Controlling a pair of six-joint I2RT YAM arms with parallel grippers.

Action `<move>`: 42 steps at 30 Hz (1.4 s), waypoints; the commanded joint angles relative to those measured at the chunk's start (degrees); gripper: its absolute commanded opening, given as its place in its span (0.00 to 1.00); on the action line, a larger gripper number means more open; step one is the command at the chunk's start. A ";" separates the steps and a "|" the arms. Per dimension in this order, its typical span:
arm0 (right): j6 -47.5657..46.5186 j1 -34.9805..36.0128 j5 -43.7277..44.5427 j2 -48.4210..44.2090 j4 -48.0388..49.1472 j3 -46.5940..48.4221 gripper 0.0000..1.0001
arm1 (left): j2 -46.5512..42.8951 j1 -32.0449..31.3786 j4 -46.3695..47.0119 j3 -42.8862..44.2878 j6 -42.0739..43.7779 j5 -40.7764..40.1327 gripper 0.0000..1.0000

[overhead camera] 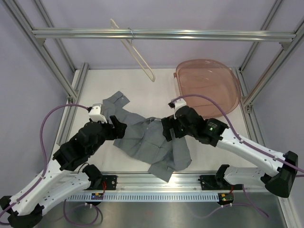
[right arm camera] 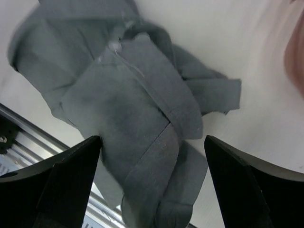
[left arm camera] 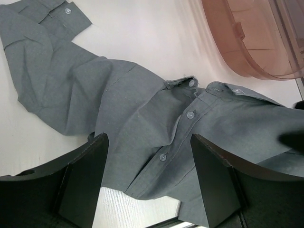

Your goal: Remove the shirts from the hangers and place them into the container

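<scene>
The grey shirt (overhead camera: 147, 142) lies crumpled and spread on the white table, off the hanger. Its buttoned front and collar (left arm camera: 190, 102) show in the left wrist view, and a folded sleeve (right arm camera: 142, 118) in the right wrist view. The cream hanger (overhead camera: 137, 54) hangs bare from the top bar. The pinkish container (overhead camera: 206, 85) stands at the back right and holds nothing I can see. My left gripper (overhead camera: 118, 127) (left arm camera: 149, 161) hovers open over the shirt's left side. My right gripper (overhead camera: 167, 130) (right arm camera: 152, 161) is open wide over its right side. Neither holds cloth.
An aluminium top bar (overhead camera: 166, 34) crosses the back, with slanted frame posts (overhead camera: 52, 61) at both sides. A slotted rail (overhead camera: 161, 183) runs along the near table edge. The container's rim (left arm camera: 251, 42) shows close to the shirt's collar; its edge (right arm camera: 295, 52) is blurred.
</scene>
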 commanded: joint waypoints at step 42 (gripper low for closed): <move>-5.61 8.45 -19.17 -35.74 1.79 19.51 0.00 | 9.72 -2.20 12.21 1.72 0.18 8.24 0.80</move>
